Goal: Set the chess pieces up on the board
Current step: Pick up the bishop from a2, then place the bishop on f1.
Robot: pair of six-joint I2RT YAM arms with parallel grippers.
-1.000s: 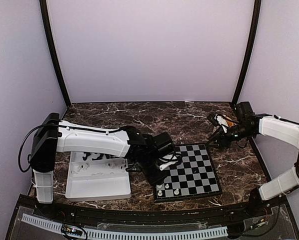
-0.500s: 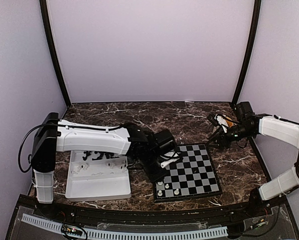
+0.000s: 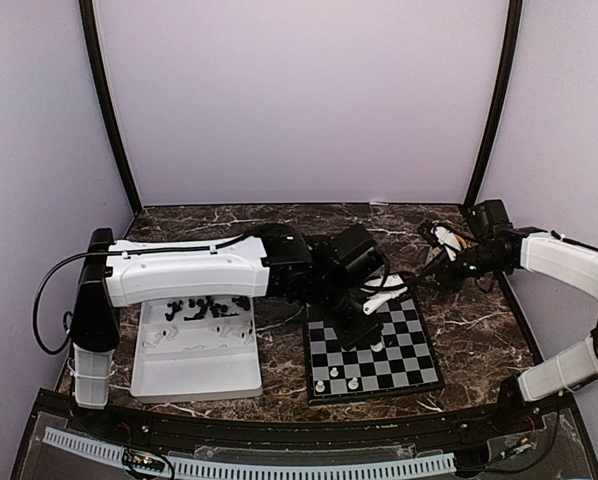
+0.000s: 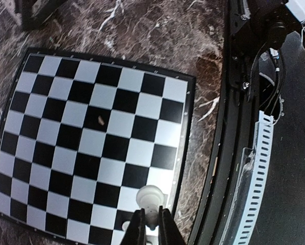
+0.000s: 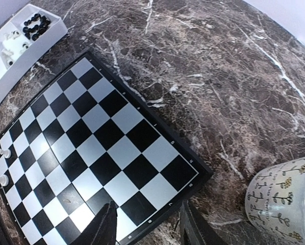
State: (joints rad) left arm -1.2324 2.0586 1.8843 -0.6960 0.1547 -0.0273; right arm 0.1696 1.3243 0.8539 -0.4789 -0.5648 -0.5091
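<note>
The left gripper (image 4: 151,214) is closed on a white piece (image 4: 150,196), its fingers pinching the stem at the bottom centre of the left wrist view. The piece sits over the edge row of the board (image 4: 91,138); it is held clear of the squares. In the top view the board lies at centre right on the marble table (image 3: 279,235), with three white pieces (image 3: 331,380) standing near its lower left corner. The tray (image 3: 194,370) lies left of the board, apart from it, with black pieces (image 3: 204,305) heaped in its upper part. The right gripper (image 5: 148,209) hovers over a board corner at the bottom of the right wrist view, fingers apart and holding nothing. A mug (image 5: 280,199) stands at lower right of that view.
</note>
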